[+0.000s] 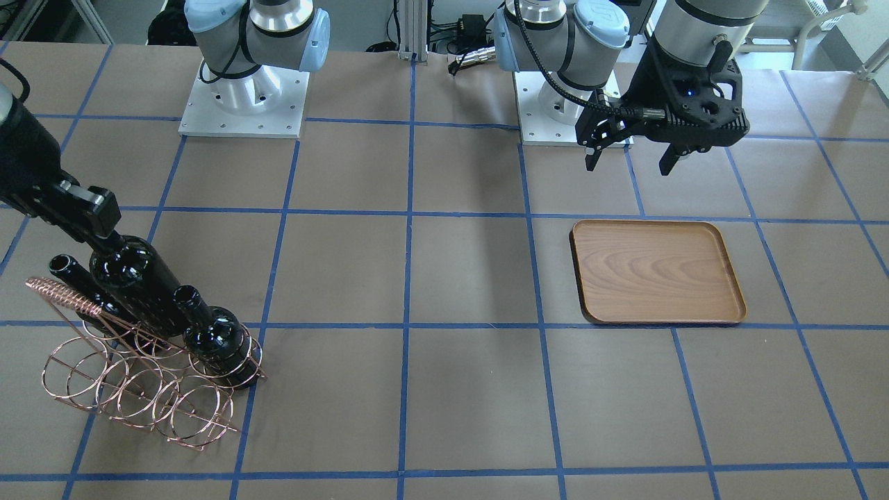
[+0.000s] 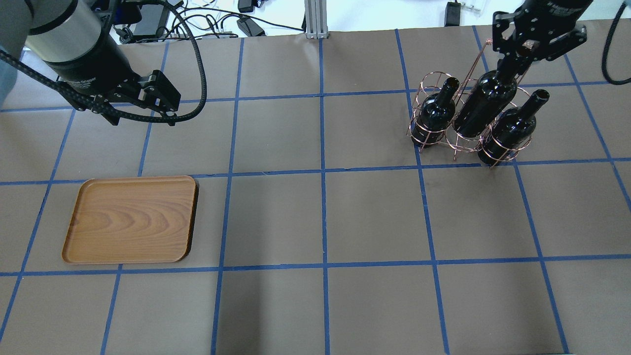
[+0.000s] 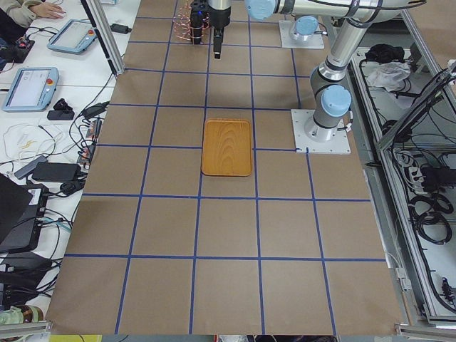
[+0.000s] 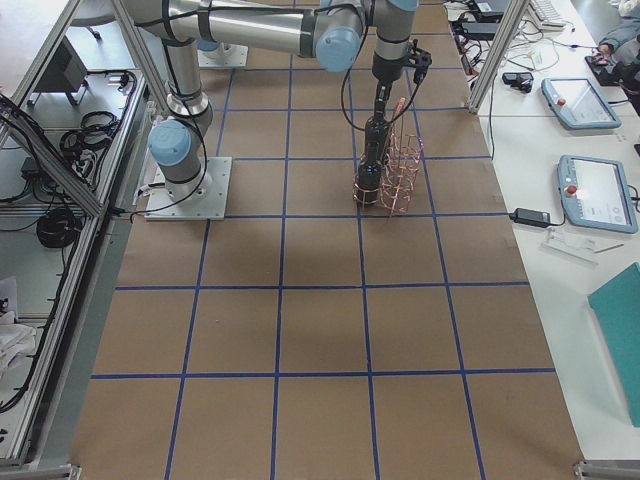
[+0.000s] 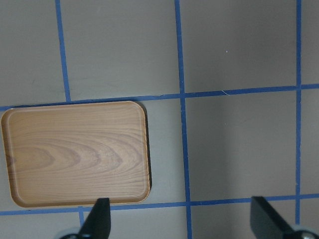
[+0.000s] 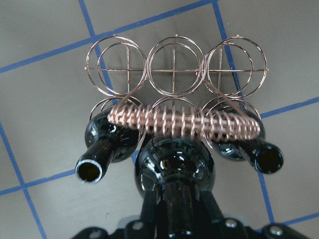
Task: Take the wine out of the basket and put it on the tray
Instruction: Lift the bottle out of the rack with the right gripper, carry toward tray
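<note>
Wine stands in the basket (image 6: 174,69) as three glossy black bottles, on the right side of the table (image 2: 369,217). All three sit in one row of rings, just beside the coiled-wire bar (image 6: 184,122).

My right fingers (image 2: 516,59) are clenched on the neck of the middle bottle (image 2: 485,103). In my right wrist view one finger shows on each side of the neck. This bottle is upright, and its shoulder rides higher than those of the two beside it. Its lower part is inside the rings. I cannot tell whether its base touches the table.

The left-hand neighbour (image 2: 436,116) and the right-hand neighbour (image 2: 512,128) each sit in their own rings, one on either side of the bottle I hold. Both are upright, with their open mouths showing. My fingers touch neither of them.

The tray (image 2: 133,219) lies flat on the table on my left side, well apart from the basket. It sits across one line of the blue tape (image 2: 323,148) grid.

My left fingers (image 2: 165,98) are released and spread wide, gripping nothing. They hang in the air above the table near the tray, apart from it. In my left wrist view their two tips show at the lower edge, and the tray lies beyond them, off to one side.
</note>
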Tool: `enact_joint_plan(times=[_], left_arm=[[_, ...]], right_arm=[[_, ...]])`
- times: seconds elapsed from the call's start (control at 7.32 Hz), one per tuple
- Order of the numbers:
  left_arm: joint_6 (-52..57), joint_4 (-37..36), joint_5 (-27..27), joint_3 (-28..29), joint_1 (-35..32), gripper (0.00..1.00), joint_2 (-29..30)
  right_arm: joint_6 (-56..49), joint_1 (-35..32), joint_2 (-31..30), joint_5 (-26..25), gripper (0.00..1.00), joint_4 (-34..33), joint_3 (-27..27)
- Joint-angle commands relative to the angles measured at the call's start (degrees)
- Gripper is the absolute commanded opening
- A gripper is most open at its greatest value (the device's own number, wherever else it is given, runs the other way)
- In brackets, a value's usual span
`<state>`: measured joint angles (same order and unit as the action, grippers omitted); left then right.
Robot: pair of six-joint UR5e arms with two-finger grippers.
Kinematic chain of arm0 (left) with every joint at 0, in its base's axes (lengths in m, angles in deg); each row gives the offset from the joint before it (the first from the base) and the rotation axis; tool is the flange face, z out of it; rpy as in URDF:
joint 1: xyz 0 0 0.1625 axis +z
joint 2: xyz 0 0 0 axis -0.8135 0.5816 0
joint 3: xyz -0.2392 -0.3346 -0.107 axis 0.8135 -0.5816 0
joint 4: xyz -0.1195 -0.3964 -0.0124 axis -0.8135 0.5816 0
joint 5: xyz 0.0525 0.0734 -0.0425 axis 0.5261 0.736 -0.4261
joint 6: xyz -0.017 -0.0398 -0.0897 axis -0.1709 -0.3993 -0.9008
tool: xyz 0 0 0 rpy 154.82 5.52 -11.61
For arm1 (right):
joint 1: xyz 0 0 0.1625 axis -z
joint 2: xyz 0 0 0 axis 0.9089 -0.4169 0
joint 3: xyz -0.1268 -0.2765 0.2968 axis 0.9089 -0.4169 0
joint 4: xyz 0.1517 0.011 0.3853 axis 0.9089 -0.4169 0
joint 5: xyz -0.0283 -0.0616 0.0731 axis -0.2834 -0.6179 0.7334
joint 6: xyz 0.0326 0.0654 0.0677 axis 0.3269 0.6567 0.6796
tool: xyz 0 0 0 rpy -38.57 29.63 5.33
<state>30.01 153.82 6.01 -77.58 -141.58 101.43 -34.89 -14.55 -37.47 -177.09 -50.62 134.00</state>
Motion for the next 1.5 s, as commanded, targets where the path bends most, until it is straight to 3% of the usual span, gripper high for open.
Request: enact_joint_plan(times=[0.0, 0.27, 0.68, 0.96, 1.37], left_arm=[[1.35, 0.37, -0.04, 0.00, 0.30, 1.00, -0.01], [1.36, 0.20, -0.30, 0.00, 0.48, 1.00, -0.01], [1.62, 0.11, -0.13, 0.09, 0.91, 1.00, -0.09], [1.71, 0.11, 0.22, 0.09, 2.05, 1.00, -0.18], [3.29, 0.64, 0.31, 0.17, 4.34, 1.00, -0.62]], right_arm=[[2.53, -4.95, -3.74, -2.34, 0.00, 4.40, -2.29], [11.29, -12.69, -4.20, -4.21, 0.00, 4.58, -2.29], [27.71, -23.85, -0.88, 1.39, 0.00, 3.97, -1.67], [35.82, -31.76, 2.47, 0.81, 0.00, -1.19, -1.58], [43.93, -38.54, 8.00, -1.13, 0.00, -8.13, -1.23]])
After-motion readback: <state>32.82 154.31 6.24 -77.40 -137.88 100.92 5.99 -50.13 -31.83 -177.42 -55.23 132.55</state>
